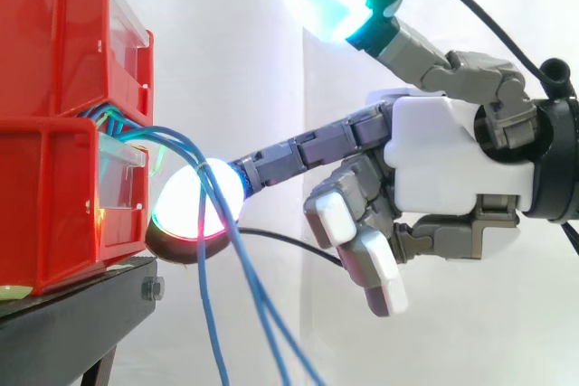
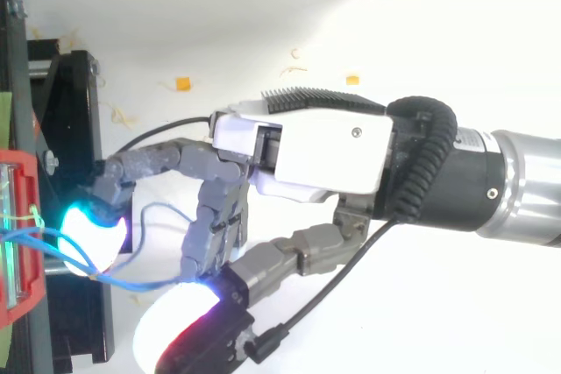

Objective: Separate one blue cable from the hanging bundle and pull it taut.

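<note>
You have the hand open and gripping nothing: one straight glowing pad touches the blue cables by the red bins, other fingers curled

Lab test rig — white curtain, red bins.

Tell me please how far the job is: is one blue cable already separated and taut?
Done: the robot hand is at the blue cables hanging from the red bins. In hand: one straight fingertip pushes among them, with nothing pinched. Left: single out one cable, grip it and pull; all hang slack.
</note>
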